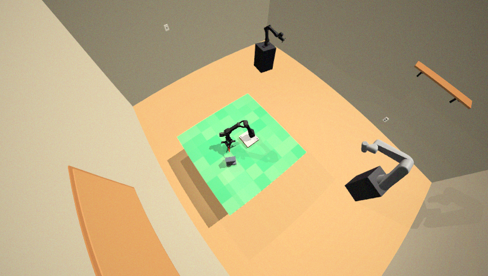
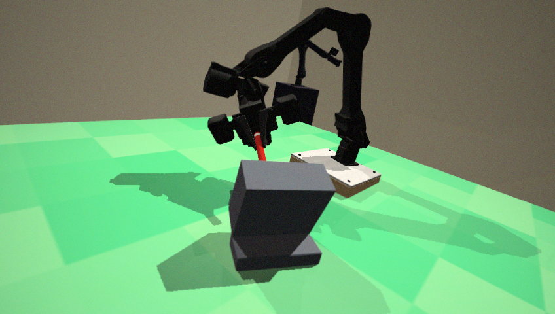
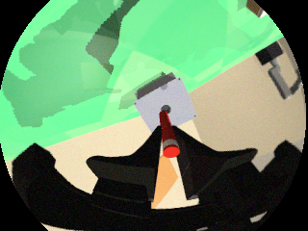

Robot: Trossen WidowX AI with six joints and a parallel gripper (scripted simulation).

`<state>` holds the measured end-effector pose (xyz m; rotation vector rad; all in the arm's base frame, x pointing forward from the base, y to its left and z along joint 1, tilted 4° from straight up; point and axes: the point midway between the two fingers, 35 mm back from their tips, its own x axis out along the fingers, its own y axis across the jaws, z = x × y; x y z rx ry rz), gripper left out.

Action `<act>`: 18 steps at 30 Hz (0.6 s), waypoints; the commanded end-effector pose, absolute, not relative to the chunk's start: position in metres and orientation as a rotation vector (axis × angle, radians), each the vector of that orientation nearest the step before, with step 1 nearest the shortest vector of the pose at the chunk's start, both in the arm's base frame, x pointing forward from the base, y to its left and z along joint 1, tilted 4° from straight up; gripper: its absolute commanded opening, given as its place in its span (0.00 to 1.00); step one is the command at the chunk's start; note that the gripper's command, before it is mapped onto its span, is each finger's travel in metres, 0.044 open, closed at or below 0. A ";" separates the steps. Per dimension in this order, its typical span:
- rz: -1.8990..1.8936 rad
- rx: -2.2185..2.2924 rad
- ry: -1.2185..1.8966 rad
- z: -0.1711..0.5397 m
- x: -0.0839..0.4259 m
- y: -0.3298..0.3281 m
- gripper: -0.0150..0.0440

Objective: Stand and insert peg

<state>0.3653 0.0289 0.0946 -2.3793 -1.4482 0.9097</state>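
Observation:
My gripper (image 1: 228,147) (image 2: 259,146) (image 3: 166,128) is shut on the red peg (image 1: 229,150) (image 2: 261,154) (image 3: 166,122) and holds it tilted above the table. The white band (image 2: 256,134) (image 3: 169,142) is near the peg's upper end, on the wrist camera's side; the plain end points down towards the panel. The grey sloped panel (image 1: 231,159) (image 2: 288,175) (image 3: 180,100) stands beyond the fingertips. Its dark hole (image 3: 166,109) lines up closely with the plain end in the wrist view. The top view shows a gap between peg and panel. In the exterior view the panel hides the plain end.
The arm's white-topped base (image 1: 249,140) (image 2: 362,177) stands beside the panel on the green table (image 1: 246,184) (image 2: 116,288). The panel's low foot (image 2: 280,260) sticks out at its back. Another black arm on a pedestal (image 1: 265,58) and a grey arm (image 1: 397,171) stand away from the table.

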 end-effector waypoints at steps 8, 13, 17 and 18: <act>0.872 -2.359 -1.458 0.094 0.369 0.041 0.25; 0.856 -2.352 -1.465 0.094 0.371 0.046 0.25; 0.843 -2.346 -1.470 0.093 0.372 0.050 0.25; 0.840 -2.344 -1.472 0.093 0.372 0.051 0.25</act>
